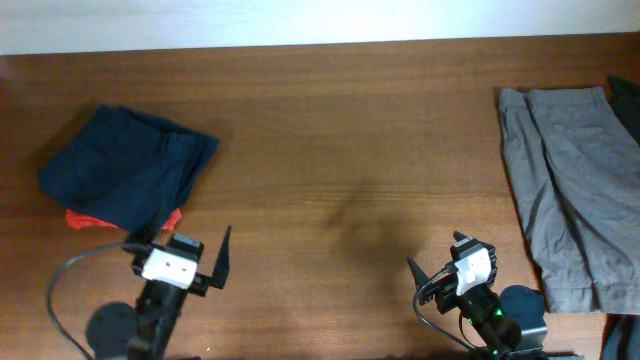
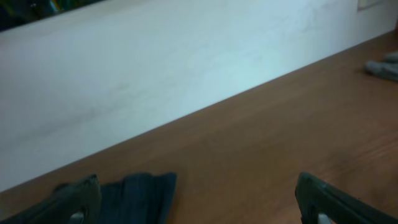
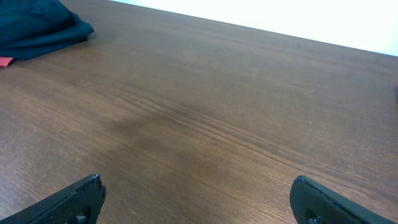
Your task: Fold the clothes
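Overhead view: the grey shorts (image 1: 570, 190) look soft, light and limp; you should pinch a corner through both layers. Left tool (image 2: 196, 190) and right tool (image 3: 196, 190), nearer them, stand spread, empty.

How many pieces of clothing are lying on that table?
3: folded navy shorts at the left, a red garment peeking out beneath them, grey shorts at the right. Dark fabric at the far right edge may be more.
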`<state>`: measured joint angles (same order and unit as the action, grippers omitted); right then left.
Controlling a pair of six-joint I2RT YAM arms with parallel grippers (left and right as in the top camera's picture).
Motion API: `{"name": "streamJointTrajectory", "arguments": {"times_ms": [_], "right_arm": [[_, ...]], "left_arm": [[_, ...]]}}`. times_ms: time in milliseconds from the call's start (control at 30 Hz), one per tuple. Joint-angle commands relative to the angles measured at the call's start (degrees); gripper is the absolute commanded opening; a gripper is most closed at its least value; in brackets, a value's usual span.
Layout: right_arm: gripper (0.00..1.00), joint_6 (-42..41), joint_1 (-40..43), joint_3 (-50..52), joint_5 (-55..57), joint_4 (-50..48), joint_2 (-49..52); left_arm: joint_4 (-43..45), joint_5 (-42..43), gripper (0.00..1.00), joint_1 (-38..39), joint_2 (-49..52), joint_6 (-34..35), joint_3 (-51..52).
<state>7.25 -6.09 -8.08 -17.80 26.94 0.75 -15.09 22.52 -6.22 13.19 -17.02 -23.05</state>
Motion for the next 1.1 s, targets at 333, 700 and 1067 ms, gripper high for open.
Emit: {"name": "streamJointTrajectory", "arguments": {"times_ms": [333,700,1067], "right_arm": [[0.99,-0.7,-0.3,0.4,0.5,0.1,-0.6],[0.99,-0.7,-0.3,0.4,0.5,0.1,-0.6],[0.99,-0.7,-0.3,0.4,0.5,0.1,-0.6]], "left_arm": [[4.2,-3.4,0.99,1.1,-12.9,-0.6,15.6],[12.7,-4.3,0.99,2.0,-12.7,-0.6,22.5],[12.0,-4.3,0.99,1.9,-12.7,-0.6,22.5]]}}
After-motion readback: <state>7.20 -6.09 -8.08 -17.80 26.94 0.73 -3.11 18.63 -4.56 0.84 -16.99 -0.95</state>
